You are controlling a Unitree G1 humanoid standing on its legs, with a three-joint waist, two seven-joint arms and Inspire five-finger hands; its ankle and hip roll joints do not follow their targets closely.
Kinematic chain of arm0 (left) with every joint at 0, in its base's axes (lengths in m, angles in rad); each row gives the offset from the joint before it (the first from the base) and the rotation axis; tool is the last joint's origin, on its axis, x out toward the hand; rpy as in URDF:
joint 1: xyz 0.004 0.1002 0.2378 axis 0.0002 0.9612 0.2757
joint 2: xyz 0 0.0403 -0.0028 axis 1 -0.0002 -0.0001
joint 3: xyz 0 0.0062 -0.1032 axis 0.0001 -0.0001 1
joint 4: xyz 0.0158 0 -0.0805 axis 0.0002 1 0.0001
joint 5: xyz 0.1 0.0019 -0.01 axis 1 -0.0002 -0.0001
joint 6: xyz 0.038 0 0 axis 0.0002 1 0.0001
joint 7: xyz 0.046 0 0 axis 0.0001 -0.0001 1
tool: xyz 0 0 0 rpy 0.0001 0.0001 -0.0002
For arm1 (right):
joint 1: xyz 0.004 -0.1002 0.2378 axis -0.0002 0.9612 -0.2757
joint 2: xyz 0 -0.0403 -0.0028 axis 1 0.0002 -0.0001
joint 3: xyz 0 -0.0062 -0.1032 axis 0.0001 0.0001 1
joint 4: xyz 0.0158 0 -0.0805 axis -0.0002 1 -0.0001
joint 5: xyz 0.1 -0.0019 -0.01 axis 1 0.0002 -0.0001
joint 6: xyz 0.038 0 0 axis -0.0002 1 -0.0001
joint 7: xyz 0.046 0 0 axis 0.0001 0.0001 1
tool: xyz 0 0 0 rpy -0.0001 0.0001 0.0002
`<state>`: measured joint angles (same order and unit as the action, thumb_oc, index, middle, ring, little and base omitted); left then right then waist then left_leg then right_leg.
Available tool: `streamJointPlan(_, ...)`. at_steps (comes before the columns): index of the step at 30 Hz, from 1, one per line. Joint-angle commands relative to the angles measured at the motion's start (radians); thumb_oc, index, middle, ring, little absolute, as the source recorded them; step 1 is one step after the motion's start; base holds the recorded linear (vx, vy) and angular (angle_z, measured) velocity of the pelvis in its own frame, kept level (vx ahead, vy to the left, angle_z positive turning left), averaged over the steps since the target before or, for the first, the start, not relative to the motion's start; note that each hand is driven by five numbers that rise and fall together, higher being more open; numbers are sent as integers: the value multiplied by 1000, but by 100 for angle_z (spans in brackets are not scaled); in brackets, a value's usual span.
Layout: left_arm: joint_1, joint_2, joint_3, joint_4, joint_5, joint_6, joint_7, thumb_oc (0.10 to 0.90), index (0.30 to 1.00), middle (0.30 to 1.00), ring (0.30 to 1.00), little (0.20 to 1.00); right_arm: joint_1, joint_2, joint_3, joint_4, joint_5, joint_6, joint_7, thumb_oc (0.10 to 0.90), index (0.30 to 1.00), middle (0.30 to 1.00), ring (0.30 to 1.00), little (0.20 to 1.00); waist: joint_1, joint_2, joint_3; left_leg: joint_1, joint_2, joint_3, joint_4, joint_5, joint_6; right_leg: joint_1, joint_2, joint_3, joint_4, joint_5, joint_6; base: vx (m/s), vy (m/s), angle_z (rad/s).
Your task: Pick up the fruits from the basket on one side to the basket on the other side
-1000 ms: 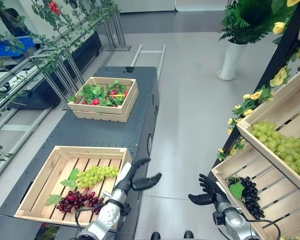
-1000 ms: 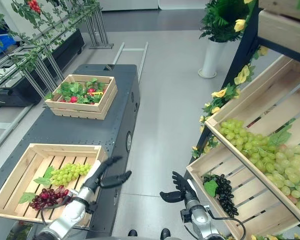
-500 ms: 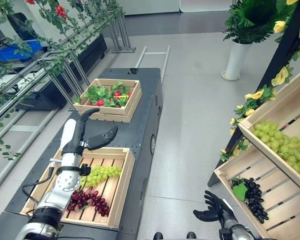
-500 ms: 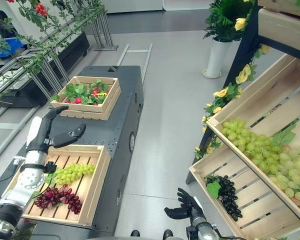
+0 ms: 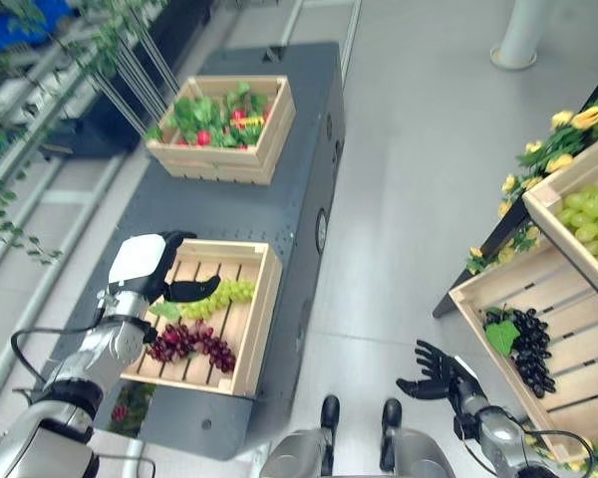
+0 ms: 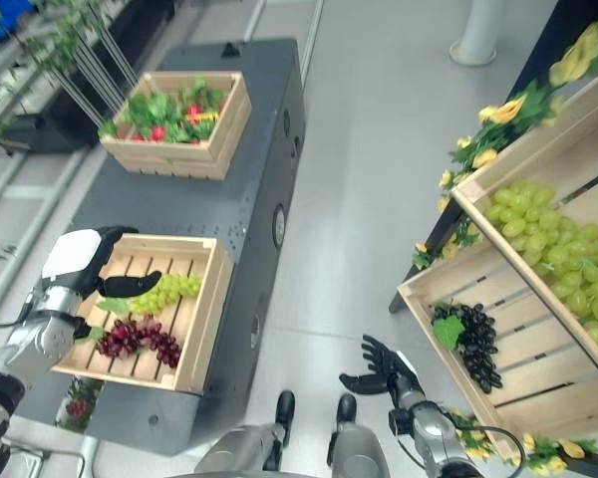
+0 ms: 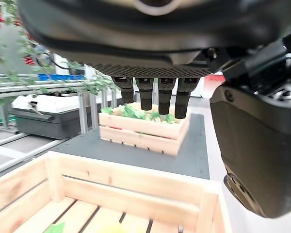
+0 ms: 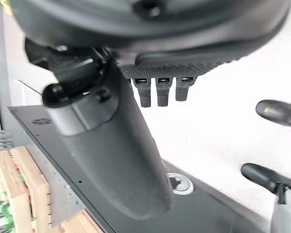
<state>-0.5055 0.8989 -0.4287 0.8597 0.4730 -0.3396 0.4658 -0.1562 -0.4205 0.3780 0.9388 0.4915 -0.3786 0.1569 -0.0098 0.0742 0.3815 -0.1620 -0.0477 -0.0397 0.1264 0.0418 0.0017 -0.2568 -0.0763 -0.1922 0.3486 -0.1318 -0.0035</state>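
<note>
Step in hand: reach phase, nothing grasped yet. Left hand (image 5: 145,269) hovers over the near crate (image 5: 264,299) on the bench (image 5: 229,214), fingers relaxed and spread, thumb out toward the green grapes (image 5: 222,293). Left wrist view confirms: fingers hang straight, palm empty, crate slats below.

Fruit locations:
- Green grapes lie in the near crate, just beside the left thumb; cannot tell if the thumb touches them.
- Red grapes (image 5: 191,342) in the same crate, on the nearer slats, next to the green bunch.
- Far crate (image 5: 219,124) further down the bench holds leafy greens with red bits; well apart from the hand.
- On the robot's right, a sloped rack: lower crate (image 6: 448,289) has black grapes (image 6: 473,344), upper crate (image 6: 508,164) has green grapes (image 6: 553,244).

Right hand (image 6: 384,366) is high over the floor, between bench and rack, fingers open and splayed, holding nothing. Near the lower rack crate but not over it.

My read: left hand is lining up on a bunch in the near crate, likely the green one.

Next move needs:
- drop the left hand onto the bunch
- curl fingers and thumb round the bunch body, not a few berries
- lift clear of the crate wall before swinging right

Risk: loose bunch, may sag or slip from a shallow pinch.
</note>
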Motion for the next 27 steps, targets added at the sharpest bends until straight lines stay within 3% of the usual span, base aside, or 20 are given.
streamJointPlan(1, -87, 77, 59, 16, 3, 57, 79, 800, 900, 900, 900, 900, -4, -20, 58, -135, 81, -87, 49, 800, 900, 900, 900, 900, -24, -19, 8, -103, -36, 62, 233, -137, 11, 5, 23, 46, 46, -26, -27, -125, 112, 6)
streamJointPlan(9, -218, 109, -21, 17, 27, 149, 73, 800, 900, 900, 900, 900, -94, -24, 98, -209, 113, -68, 31, 800, 900, 900, 900, 900, -12, -33, 85, -283, -37, 112, 447, -205, 13, -162, 13, 52, 264, -84, -30, -69, 91, -2)
streamJointPlan(17, -281, 169, -50, -13, 49, 229, 82, 800, 900, 900, 900, 900, -99, -59, 98, -282, 110, -41, -23, 800, 900, 900, 900, 900, -1, -44, 133, -397, -23, 135, 581, -253, 14, -269, -2, 37, 396, -119, -26, -41, 64, 3)
streamJointPlan(27, -422, 194, -172, 12, 51, 295, 88, 800, 900, 900, 900, 900, -109, -68, 108, -242, 132, -61, -7, 800, 900, 900, 900, 900, 14, -63, 138, -471, -21, 119, 614, -253, 13, -332, 0, 27, 416, -113, -14, -17, 24, 6)
